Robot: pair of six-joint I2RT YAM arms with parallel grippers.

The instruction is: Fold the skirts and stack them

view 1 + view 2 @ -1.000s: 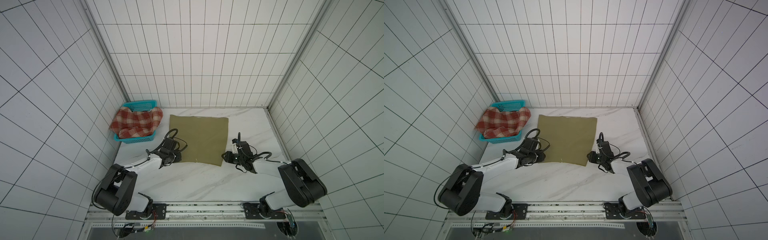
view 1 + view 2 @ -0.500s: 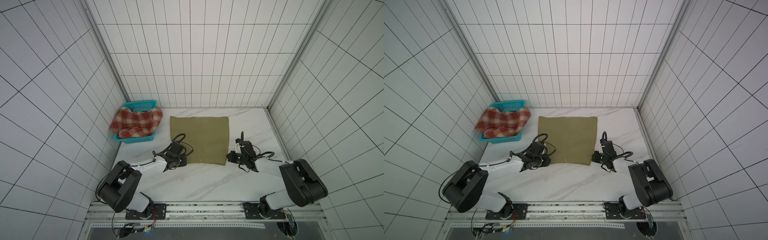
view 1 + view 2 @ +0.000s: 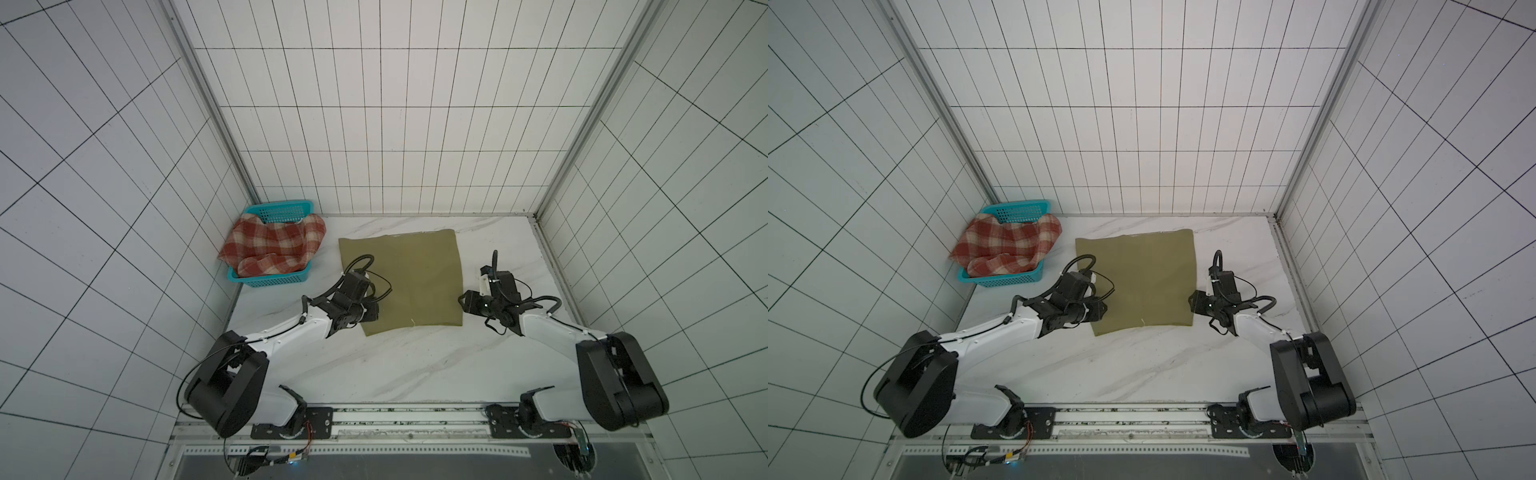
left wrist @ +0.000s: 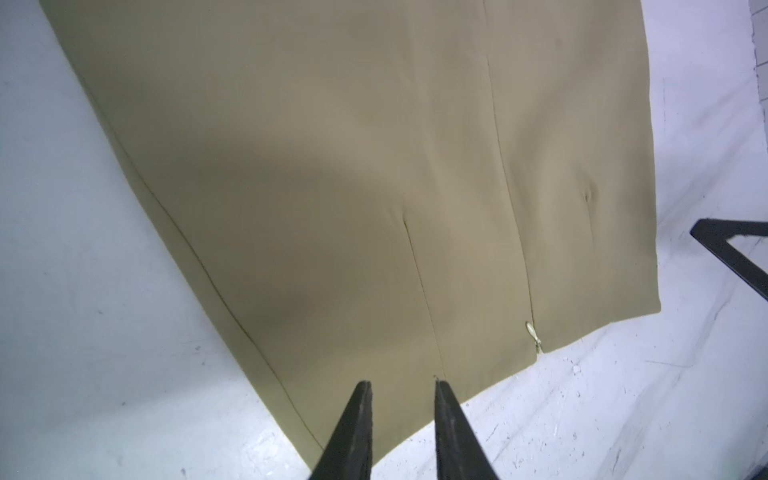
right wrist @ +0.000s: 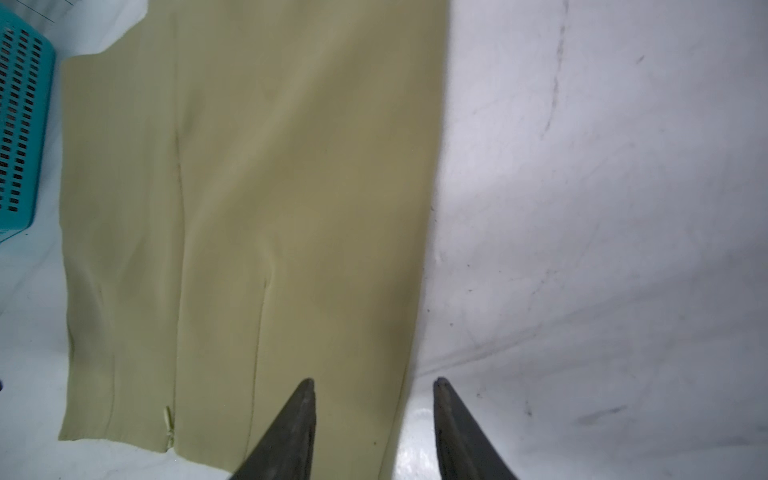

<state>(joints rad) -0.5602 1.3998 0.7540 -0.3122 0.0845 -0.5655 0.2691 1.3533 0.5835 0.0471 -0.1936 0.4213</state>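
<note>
Right pincer (image 5: 374, 381) gapes astride the straight edge of smooth olive skirt (image 5: 257, 199).

No readable text, labels, brands, numbers or signs anywhere, none on skirts, basket or arms

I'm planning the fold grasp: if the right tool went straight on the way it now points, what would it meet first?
Probably the olive skirt, at its right edge. The right tool is open and straddles that edge, half over cloth, half over bare table. Its height above them is unclear.
</note>
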